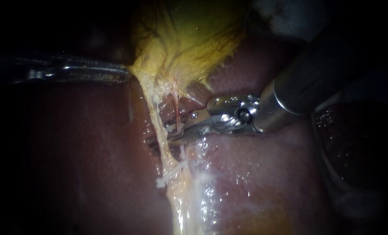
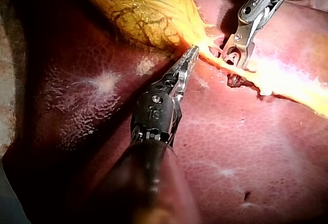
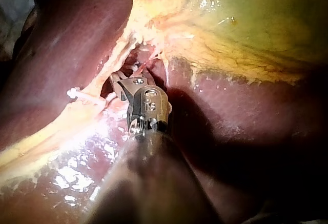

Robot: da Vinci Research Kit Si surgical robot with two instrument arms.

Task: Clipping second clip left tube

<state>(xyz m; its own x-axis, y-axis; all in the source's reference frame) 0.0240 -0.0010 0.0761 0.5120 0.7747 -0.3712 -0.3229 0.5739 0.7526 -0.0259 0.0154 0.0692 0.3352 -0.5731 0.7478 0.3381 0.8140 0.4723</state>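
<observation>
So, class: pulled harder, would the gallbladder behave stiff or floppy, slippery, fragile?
Probably floppy: the gallbladder draws into a stretched point where the left instrument grips it. Likely slippery, given wet glints. Possibly tearable: thin strands fray along its edge.

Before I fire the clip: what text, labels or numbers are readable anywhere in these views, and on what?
Left instrument, wrist joint: one small engraved mark, too blurred to read.
Right instrument: no readable text.
Liver, gallbladder, white clip: no text, labels or signs.
</observation>
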